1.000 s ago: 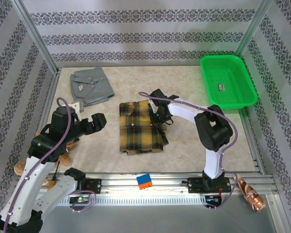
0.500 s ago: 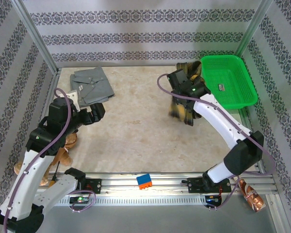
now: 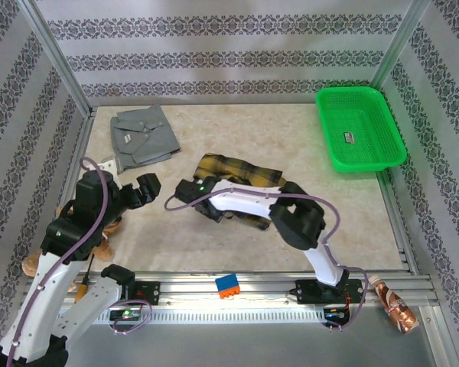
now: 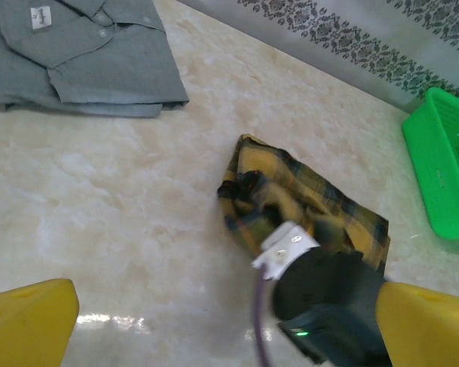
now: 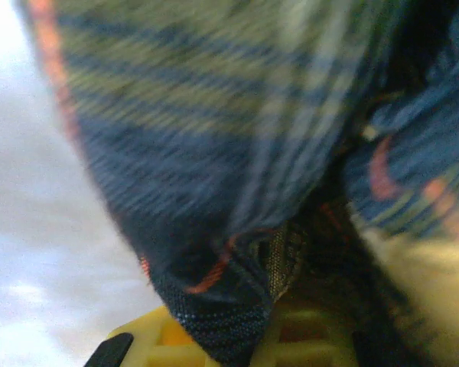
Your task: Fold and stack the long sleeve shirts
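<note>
One plaid shirt (image 3: 241, 170) crumpled, pressed against right gripper (image 3: 191, 189)

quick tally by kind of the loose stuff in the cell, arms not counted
shirts: 2, plaid flannel and grey shirt
baskets: 1, green basket
plush toys: 1, brown plush toy
bottles: 1, bottle
blocks: 1, orange-and-blue block
total: 6
</note>
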You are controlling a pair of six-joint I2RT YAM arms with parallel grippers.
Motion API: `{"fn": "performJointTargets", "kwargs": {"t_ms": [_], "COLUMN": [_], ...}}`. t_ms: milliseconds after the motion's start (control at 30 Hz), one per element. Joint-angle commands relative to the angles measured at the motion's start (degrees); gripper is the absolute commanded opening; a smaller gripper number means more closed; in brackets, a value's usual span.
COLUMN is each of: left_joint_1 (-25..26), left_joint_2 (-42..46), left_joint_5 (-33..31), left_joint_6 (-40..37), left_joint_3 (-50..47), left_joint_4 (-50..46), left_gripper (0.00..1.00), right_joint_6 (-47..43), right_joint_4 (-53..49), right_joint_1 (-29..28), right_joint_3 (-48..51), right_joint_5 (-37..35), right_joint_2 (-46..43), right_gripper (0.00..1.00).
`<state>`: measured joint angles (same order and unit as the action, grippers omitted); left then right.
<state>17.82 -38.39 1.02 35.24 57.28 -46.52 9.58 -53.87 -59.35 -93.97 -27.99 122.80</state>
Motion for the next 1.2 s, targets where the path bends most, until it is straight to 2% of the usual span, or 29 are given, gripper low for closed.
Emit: {"fn": "performJointTargets", "kwargs": {"t_ms": [0,100,167,200,367,467,533,633,700,800,900,1033,1100,1167], "left_joint_1": [-1.00,-1.00,-1.05,-1.08,-1.11,-1.06,-1.01,-0.96,-0.87,0.96,7.72,17.42,20.00,20.75], "left_joint_2": [2.88,4.49,5.14,5.40,6.35,7.22,8.15,9.27,9.02,6.64,2.34,-9.41,-15.02,-19.30], "left_joint_5": [-1.03,-0.53,-0.36,-0.31,1.88,3.08,4.07,8.23,13.37,17.62,13.42,9.63,8.34,5.14], "left_joint_6": [4.21,5.74,6.52,7.12,10.35,13.12,15.51,20.80,24.67,30.43,34.20,40.86,43.99,44.34], "left_joint_3": [-1.97,-3.33,-3.77,-4.07,-5.22,-6.65,-8.09,-12.79,-17.33,-23.49,-25.72,-27.64,-28.74,-27.75], "left_joint_4": [-2.59,-2.75,-2.98,-3.04,-3.16,-3.31,-3.26,-0.87,3.79,11.80,18.69,32.18,39.19,40.32], "left_gripper": [1.00,1.00,1.00,1.00,1.00,1.00,1.00,1.00,1.00,1.00,1.00,1.00,1.00,1.00], "right_joint_6": [9.19,13.83,16.89,18.02,23.73,26.37,27.30,28.21,27.71,25.82,24.36,22.52,22.32,22.66], "right_joint_4": [-3.45,-2.45,0.16,1.29,7.04,8.44,8.02,6.88,5.58,4.75,5.03,4.50,6.18,8.66], "right_joint_1": [-0.32,-0.24,0.30,0.46,0.29,0.20,0.30,1.60,2.88,5.89,10.83,14.43,15.67,16.45], "right_joint_3": [-5.70,-6.12,-4.82,-4.24,-1.78,-0.33,0.96,4.30,7.14,13.20,19.67,25.92,29.22,32.69], "right_joint_5": [10.24,17.03,23.16,26.03,39.76,43.71,43.43,42.70,40.80,36.47,37.06,36.22,38.05,40.83], "right_joint_2": [1.94,2.54,1.19,0.49,-6.96,-13.21,-17.85,-24.79,-29.79,-37.72,-43.73,-50.19,-52.25,-52.93], "right_gripper": [0.05,0.20,0.41,0.46,0.62,0.70,0.75,0.78,0.80,0.88,0.89,0.90,0.91,0.90]}}
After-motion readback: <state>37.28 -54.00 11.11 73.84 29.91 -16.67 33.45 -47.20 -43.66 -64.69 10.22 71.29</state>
